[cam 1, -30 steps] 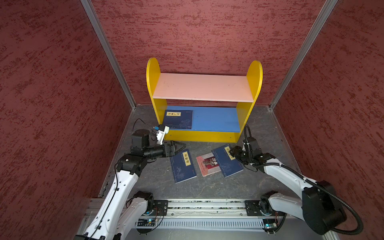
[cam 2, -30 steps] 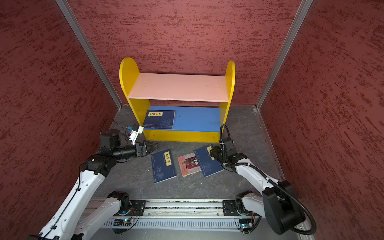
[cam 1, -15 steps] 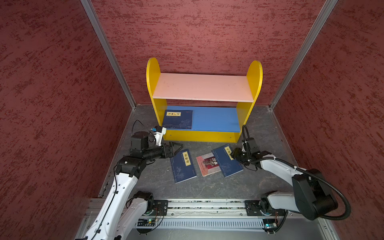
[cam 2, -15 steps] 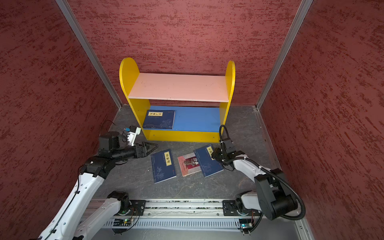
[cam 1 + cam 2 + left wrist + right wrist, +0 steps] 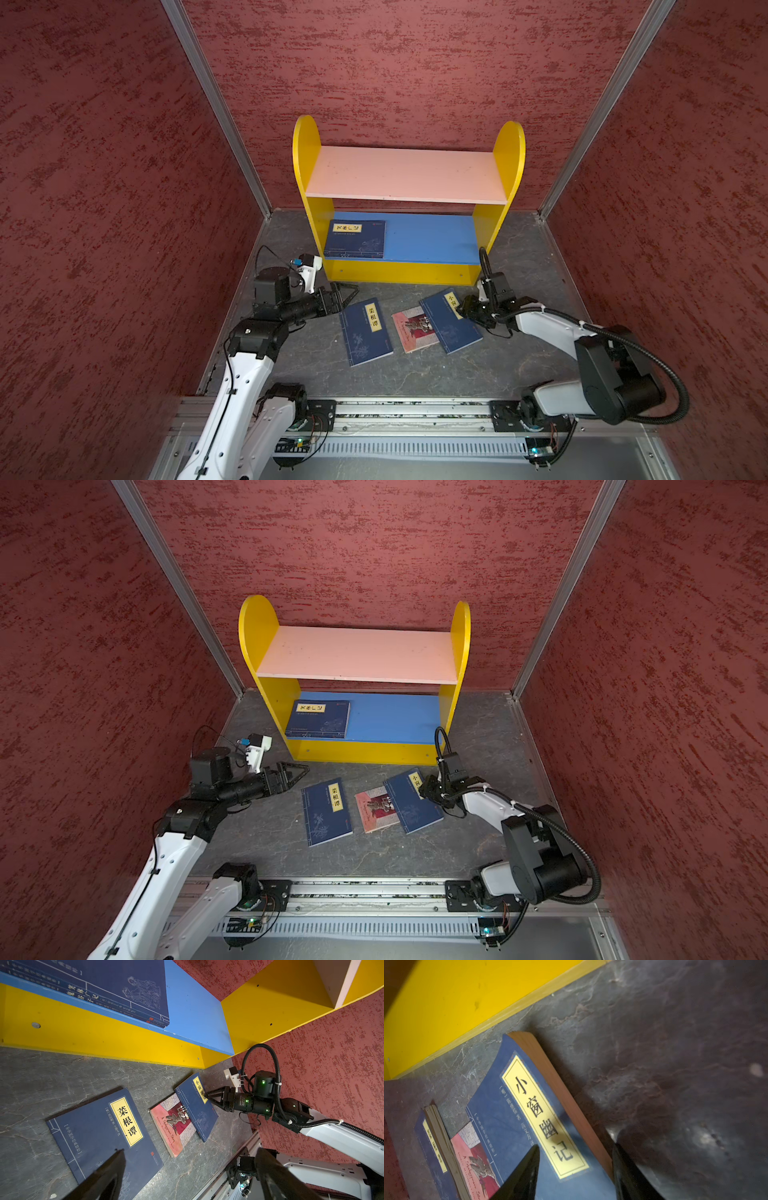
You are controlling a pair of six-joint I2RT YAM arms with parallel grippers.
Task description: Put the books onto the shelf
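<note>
Starting at the shelf (image 5: 399,274), hard against the back wall: on its blue lower board (image 5: 432,239), at the left end, a flat navy stack (image 5: 357,243) (two spines at least, going by the left wrist view). Down to the desk (image 5: 415,374) now, in front of the shelf: three more books, flat, covers up. Leftmost, a lone navy book (image 5: 365,328); next, the pink-and-red book (image 5: 411,336); then the right navy book (image 5: 451,322), overlapping that pink cover's right edge. Over to the left pincer (image 5: 351,291): spread wide, gripping nothing, held high by the lone navy book's far corner, near the shelf's yellow base. And the right pincer (image 5: 460,309): parted, straddling the right navy book's page edge, one finger (image 5: 527,1169) over the cover by the yellow label, its partner down beside the pages. Not clamped, judging by the right wrist view.
</note>
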